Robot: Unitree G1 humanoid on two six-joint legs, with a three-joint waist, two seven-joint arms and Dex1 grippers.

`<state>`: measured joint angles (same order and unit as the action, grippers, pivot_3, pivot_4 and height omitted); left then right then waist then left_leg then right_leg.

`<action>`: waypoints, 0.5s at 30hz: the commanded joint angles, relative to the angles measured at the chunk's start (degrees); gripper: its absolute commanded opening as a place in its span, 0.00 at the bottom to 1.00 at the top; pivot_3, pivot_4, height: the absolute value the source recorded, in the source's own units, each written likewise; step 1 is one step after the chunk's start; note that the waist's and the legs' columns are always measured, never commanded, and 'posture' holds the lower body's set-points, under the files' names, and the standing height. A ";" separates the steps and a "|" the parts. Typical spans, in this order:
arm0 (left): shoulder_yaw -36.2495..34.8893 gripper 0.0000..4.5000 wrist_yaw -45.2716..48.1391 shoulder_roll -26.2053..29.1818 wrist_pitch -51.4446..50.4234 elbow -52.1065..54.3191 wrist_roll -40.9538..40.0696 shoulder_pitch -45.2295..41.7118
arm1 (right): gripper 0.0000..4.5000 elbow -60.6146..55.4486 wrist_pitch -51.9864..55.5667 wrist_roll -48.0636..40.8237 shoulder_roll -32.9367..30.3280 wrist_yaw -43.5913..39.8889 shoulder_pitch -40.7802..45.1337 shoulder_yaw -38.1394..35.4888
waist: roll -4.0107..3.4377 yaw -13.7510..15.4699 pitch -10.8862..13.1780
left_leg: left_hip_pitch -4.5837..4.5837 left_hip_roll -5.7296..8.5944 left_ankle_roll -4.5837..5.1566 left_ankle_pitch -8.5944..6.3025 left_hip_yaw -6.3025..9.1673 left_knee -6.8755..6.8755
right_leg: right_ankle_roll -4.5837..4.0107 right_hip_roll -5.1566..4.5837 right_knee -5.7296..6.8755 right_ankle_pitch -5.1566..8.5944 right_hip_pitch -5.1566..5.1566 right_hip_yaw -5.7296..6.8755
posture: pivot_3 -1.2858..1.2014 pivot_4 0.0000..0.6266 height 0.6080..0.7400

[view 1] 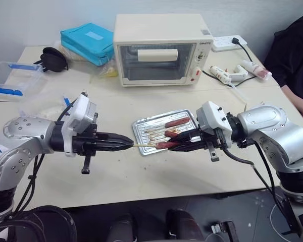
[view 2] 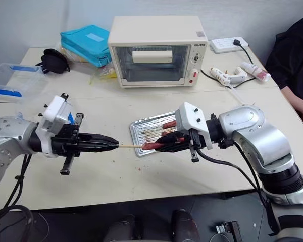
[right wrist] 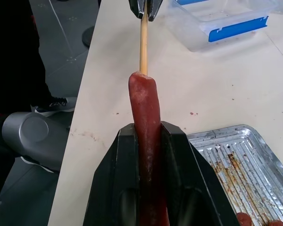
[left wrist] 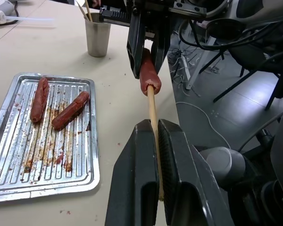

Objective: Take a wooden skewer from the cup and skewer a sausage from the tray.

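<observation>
My left gripper (view 1: 127,143) is shut on a wooden skewer (left wrist: 152,108) that points level toward the right. The skewer's tip is in the end of a red-brown sausage (right wrist: 145,117). My right gripper (right wrist: 146,129) is shut on that sausage and holds it above the table, facing the left gripper. Just behind both grippers lies the silver tray (left wrist: 19,155), with two more sausages (left wrist: 39,99) (left wrist: 70,109) on its ribbed bottom. The cup (left wrist: 98,40) stands beyond the tray with more skewers in it.
A cream toaster oven (view 1: 161,48) stands at the back centre. A clear box with blue clips (view 1: 15,78) is at the far left, and a teal pouch (view 1: 88,43) lies behind it. A power strip (view 1: 227,43) and glue gun (view 1: 227,74) lie back right. A person in black (view 1: 293,50) sits at the right.
</observation>
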<state>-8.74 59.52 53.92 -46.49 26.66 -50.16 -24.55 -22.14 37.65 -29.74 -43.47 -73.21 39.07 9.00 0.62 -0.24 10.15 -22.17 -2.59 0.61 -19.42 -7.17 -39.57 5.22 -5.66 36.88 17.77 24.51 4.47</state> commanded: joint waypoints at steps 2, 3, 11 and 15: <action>0.41 0.00 -0.73 -0.92 1.33 2.99 0.15 0.34 | 0.27 -3.19 0.03 -2.70 2.62 0.52 1.48 1.11 | 0.01 0.03 -0.01 | 0.00 -0.01 0.00 0.00 0.00 -0.01 | 0.00 0.00 0.01 0.00 0.00 0.00 | 0.52 0.24 1.00; -0.13 0.00 -0.97 -0.89 1.27 3.11 0.13 0.79 | 0.35 -3.14 -0.07 -2.34 2.59 0.69 1.50 1.11 | 0.01 0.02 0.00 | 0.00 -0.01 0.00 0.00 0.00 -0.02 | 0.00 0.00 0.04 0.00 0.00 -0.02 | 0.52 0.24 1.00; -8.58 0.00 -5.01 0.14 -0.28 7.06 -2.55 6.90 | 0.55 1.10 -2.90 -0.31 1.30 0.64 2.11 -0.31 | 0.01 0.06 0.00 | -0.03 -0.02 0.04 -0.03 0.03 -0.09 | 0.00 -0.04 0.06 0.00 -0.01 -0.05 | 0.52 0.24 1.00; -21.00 0.00 -12.25 -0.41 -3.47 13.59 -6.06 15.54 | 0.55 8.37 -3.88 0.40 0.27 1.48 4.55 -2.71 | 0.01 -0.15 0.00 | -0.02 -0.06 0.04 -0.03 0.05 -0.09 | 0.00 -0.07 0.06 0.00 -0.01 -0.16 | 0.52 0.24 1.00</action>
<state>-24.07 50.49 53.55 -49.04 36.61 -53.94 -10.29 -15.10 34.88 -29.53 -42.22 -72.10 42.14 9.36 0.63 -0.39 10.15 -22.20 -2.65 0.66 -19.45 -7.11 -39.66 5.22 -5.75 36.93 17.77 24.49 4.26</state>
